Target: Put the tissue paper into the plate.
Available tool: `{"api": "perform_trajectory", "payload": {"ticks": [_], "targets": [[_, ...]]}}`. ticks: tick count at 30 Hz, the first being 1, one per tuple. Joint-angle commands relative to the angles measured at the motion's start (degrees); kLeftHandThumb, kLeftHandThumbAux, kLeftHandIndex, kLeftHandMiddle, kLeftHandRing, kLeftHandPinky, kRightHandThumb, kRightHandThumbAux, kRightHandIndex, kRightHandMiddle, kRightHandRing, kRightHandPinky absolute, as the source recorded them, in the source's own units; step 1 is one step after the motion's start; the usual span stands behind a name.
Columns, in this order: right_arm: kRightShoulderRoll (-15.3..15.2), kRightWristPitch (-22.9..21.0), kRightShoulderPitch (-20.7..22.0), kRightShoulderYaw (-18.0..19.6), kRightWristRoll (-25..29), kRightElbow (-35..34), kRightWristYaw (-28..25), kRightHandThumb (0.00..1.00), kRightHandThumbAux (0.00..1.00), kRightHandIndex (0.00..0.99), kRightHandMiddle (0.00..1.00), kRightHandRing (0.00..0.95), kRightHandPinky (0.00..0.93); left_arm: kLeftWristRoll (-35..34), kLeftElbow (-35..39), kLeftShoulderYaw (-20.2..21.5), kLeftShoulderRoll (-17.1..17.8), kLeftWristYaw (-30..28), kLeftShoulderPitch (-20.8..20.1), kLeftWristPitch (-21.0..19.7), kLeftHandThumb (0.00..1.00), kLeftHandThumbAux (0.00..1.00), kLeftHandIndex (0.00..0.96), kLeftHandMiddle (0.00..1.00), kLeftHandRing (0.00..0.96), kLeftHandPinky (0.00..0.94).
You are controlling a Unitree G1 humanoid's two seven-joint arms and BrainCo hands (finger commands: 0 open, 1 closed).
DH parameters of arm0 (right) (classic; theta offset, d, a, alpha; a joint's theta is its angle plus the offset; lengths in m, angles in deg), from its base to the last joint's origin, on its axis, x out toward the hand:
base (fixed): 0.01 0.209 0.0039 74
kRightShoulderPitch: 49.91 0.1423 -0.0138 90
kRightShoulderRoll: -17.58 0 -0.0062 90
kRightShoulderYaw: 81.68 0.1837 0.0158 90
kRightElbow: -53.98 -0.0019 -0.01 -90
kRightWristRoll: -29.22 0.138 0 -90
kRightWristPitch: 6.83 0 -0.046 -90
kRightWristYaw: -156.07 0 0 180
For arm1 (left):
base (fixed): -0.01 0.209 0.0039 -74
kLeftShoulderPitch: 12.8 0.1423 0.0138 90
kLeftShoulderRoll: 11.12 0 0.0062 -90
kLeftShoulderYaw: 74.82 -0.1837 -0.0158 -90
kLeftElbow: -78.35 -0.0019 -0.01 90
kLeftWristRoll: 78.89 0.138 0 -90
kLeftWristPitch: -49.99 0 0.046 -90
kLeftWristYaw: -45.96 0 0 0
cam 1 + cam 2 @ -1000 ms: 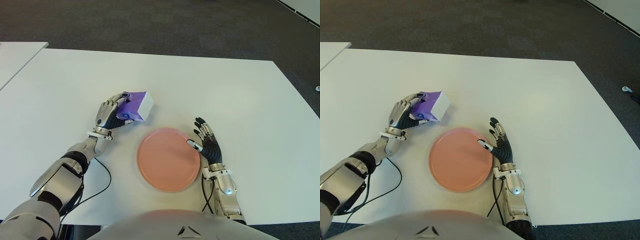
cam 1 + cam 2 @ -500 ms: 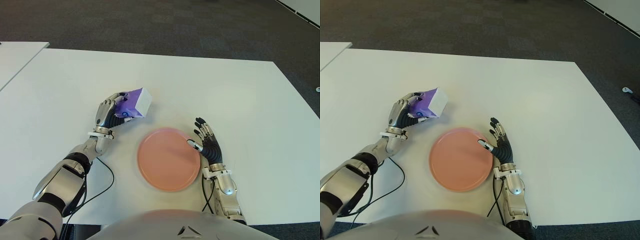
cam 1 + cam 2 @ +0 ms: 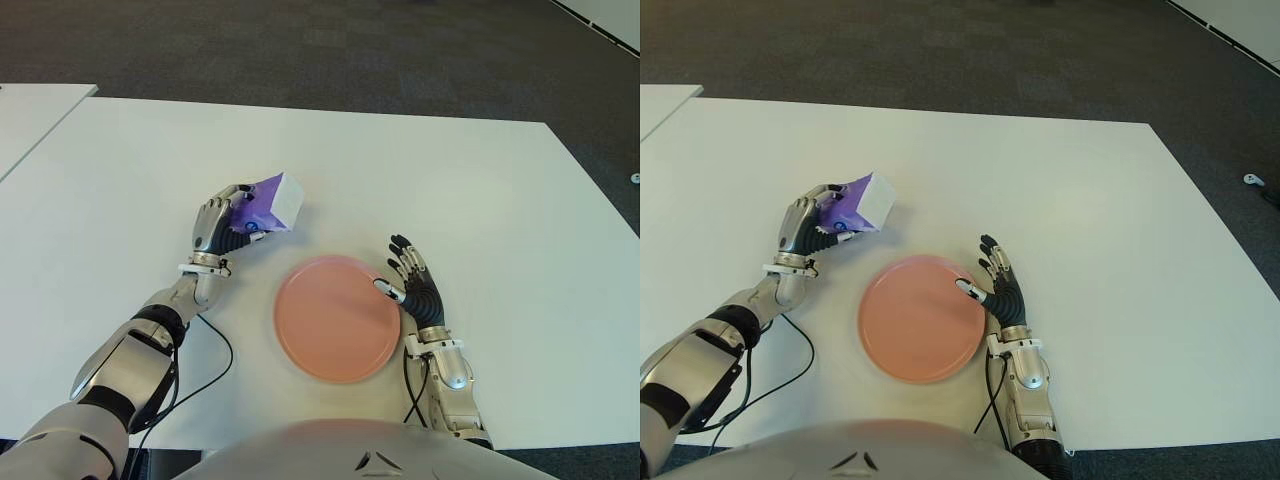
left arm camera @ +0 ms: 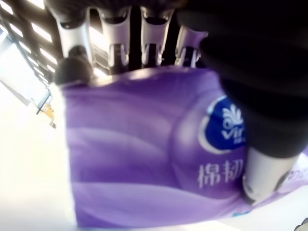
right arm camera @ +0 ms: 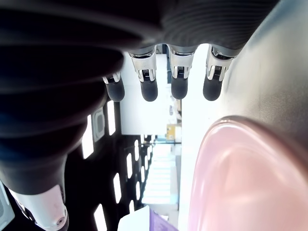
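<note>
1. Tissue pack (image 3: 268, 203): purple wrapper, white end face, held in my left hand (image 3: 222, 226), tilted with the white end up and to the right. It sits above the white table (image 3: 480, 190), to the far left of the plate, not over it.
2. Left fingers (image 4: 113, 34) curl over the far edge of the pack and the thumb presses the printed face. Firm grip.
3. Left wrist view: the pack fills most of the frame. The logo is partly covered by my thumb and the pack's lower edge is in view.
4. Plate (image 3: 337, 318): pink, round, nothing in it, flat on the table near me.
5. Right hand (image 3: 413, 287): at the plate's right rim, fingers spread and holding nothing. Can't tell whether the thumb tip touches the rim.
6. Right wrist view: the four fingertips (image 5: 149, 89) and part of the plate's rim show.
</note>
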Motion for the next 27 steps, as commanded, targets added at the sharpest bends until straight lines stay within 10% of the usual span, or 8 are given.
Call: {"api": "perform_trajectory", "payload": {"ticks": [1,19,27], "targets": [[-0.2,-5.1,-3.2,0.5,-0.3,6.3,0.4,0.074,0.696,0.000,0.000,0.000,0.000,0.6,-0.8,0.4,1.2,0.4,1.9,0.7,0.735,0.699,0.443,0.857,0.856,0.832],[-0.1,-4.8,-2.2,1.0,-0.4,7.8,0.2,0.074,0.696,0.000,0.000,0.000,0.000,0.9,23.0,8.1,9.4,-1.2,1.7,2.4,0.727,0.697,0.444,0.861,0.856,0.859],[-0.2,-4.7,-1.4,1.2,-0.3,8.6,0.2,0.074,0.696,0.000,0.000,0.000,0.000,-4.2,53.9,11.5,13.4,-16.2,11.3,2.9,0.729,0.696,0.444,0.853,0.850,0.860]]}}
